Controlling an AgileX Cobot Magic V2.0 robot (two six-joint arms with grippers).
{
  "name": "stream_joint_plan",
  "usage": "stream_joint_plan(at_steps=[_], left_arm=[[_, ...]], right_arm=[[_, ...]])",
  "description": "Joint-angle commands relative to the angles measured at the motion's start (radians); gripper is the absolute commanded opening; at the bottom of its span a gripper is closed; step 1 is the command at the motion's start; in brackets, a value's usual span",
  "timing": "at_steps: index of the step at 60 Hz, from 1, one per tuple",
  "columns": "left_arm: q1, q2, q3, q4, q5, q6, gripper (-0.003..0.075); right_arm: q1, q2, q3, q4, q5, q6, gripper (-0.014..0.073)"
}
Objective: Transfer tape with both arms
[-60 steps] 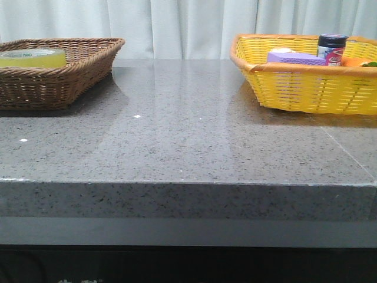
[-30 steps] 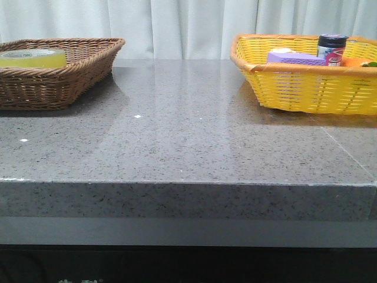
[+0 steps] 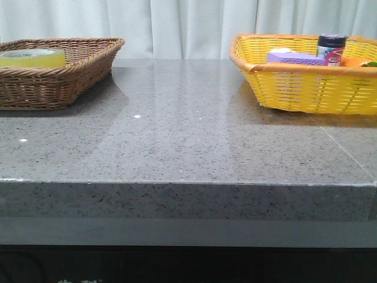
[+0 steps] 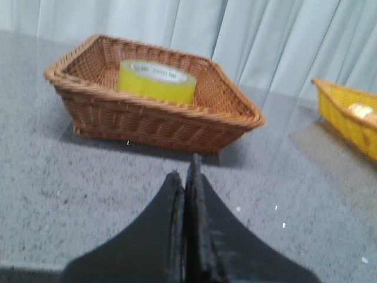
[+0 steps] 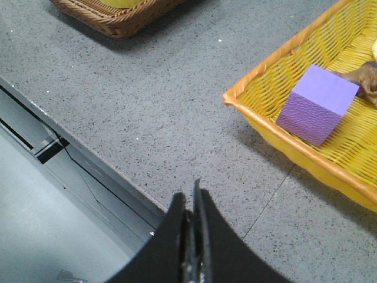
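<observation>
The yellow tape roll (image 3: 33, 57) lies flat in the brown wicker basket (image 3: 59, 79) at the table's back left. It also shows in the left wrist view (image 4: 156, 81), inside that basket (image 4: 153, 118). My left gripper (image 4: 186, 177) is shut and empty, low over the grey table, well short of the basket. My right gripper (image 5: 191, 197) is shut and empty, above the table's front edge, apart from the yellow basket (image 5: 283, 118). Neither arm shows in the front view.
The yellow basket (image 3: 306, 88) at the back right holds a purple sponge block (image 3: 294, 58), a dark-capped jar (image 3: 331, 48) and an orange item (image 3: 356, 61). The purple block also shows in the right wrist view (image 5: 318, 103). White curtains hang behind the table.
</observation>
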Motion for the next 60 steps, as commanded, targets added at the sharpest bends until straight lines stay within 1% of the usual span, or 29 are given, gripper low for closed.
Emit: stream_joint_plan(at_steps=[1, 30, 33, 36, 40, 43, 51, 60], left_arm=[[0.002, -0.02, 0.009, -0.008, -0.091, -0.009, -0.002], [0.002, -0.018, 0.009, 0.009, -0.085, -0.004, -0.002], [0.002, -0.018, 0.009, 0.009, -0.085, 0.014, -0.002], [0.002, -0.018, 0.009, -0.006, -0.085, 0.059, -0.002], [0.002, -0.018, 0.009, -0.051, -0.11, 0.167, -0.002], [0.002, -0.018, 0.009, -0.071, -0.13, 0.221, -0.002], [0.002, -0.02, 0.009, -0.07, -0.183, 0.223, -0.002], [0.017, -0.02, 0.009, -0.063, -0.188, 0.223, -0.002]], right_arm=[[-0.004, 0.0, -0.025, 0.006, -0.065, 0.002, -0.0068], [-0.004, 0.0, -0.025, 0.006, -0.065, 0.002, -0.0068], [-0.004, 0.0, -0.025, 0.006, -0.065, 0.002, -0.0068], [-0.004, 0.0, -0.025, 0.006, -0.065, 0.002, -0.0068], [-0.004, 0.0, -0.025, 0.006, -0.065, 0.002, -0.0068], [-0.004, 0.0, -0.025, 0.006, -0.065, 0.002, -0.0068], [-0.004, 0.0, -0.025, 0.006, -0.065, 0.002, -0.0068], [-0.004, 0.0, -0.025, 0.006, -0.065, 0.002, -0.0068]])
